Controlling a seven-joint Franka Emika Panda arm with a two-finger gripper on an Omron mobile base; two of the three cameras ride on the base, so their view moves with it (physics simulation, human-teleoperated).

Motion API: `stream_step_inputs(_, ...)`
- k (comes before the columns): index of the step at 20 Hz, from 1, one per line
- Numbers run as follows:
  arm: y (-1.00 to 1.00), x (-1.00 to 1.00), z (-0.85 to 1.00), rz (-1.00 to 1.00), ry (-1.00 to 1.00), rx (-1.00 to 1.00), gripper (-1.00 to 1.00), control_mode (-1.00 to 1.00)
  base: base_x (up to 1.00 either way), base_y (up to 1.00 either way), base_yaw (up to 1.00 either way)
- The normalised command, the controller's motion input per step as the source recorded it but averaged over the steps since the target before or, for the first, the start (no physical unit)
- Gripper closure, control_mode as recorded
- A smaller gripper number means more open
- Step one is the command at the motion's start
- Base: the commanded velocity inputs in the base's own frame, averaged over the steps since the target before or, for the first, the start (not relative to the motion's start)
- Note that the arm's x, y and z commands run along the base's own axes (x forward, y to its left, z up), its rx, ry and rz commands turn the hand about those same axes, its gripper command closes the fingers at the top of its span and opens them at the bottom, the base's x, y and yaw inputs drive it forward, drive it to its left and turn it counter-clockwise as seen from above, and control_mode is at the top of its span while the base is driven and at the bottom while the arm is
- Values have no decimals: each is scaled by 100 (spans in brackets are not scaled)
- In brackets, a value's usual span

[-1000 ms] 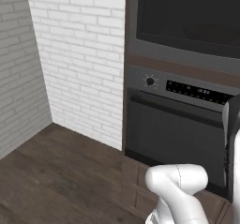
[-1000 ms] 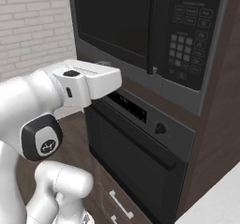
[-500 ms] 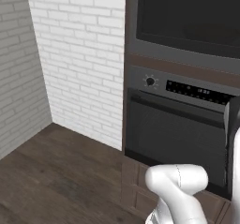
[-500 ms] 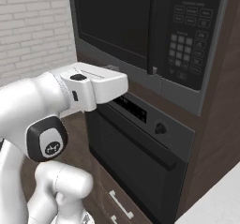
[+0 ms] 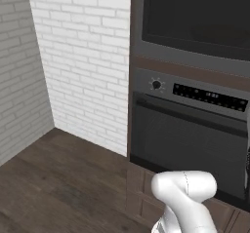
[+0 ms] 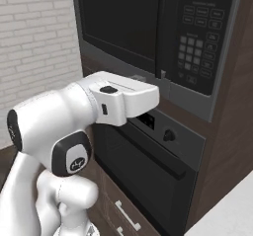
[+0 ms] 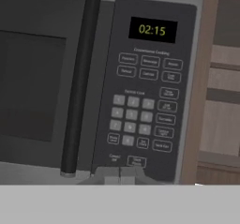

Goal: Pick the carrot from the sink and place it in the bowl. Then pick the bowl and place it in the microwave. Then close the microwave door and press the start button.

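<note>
The microwave sits in the cabinet with its microwave door shut and the vertical dark handle beside the keypad. Its display reads 02:15. My gripper is shut, empty, its tips right below the lowest button of the panel; the button labels are too blurred to read, so I cannot tell which is the start button. In the right base view my white hand reaches towards the microwave's lower edge. The carrot, the bowl and the sink are out of view.
Below the microwave is an oven with a knob and a handle bar. A white brick wall stands to the left over dark wood floor. Brown cabinet wood borders the panel's right side.
In the right base view my hand has pushed forward and slightly down towards the microwave's control panel. In the left base view the arm part at the right edge has moved almost entirely out of view.
</note>
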Motion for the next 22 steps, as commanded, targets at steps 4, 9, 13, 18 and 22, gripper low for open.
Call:
stream_step_inputs(4, -30, 0, -16, 0, 1, 0, 100, -100, 0, 0, 0)
stream_step_inputs(9, -12, 2, -22, 0, 2, 0, 100, -100, 0, 0, 0)
stream_step_inputs(13, -6, 17, -8, 0, 0, 0, 100, -100, 0, 0, 0)
stream_step_inputs(18, -29, 7, -4, 0, 1, 0, 100, -100, 0, 0, 0)
stream_step_inputs(22, -20, 7, -7, 0, 5, 0, 100, -100, 0, 0, 0)
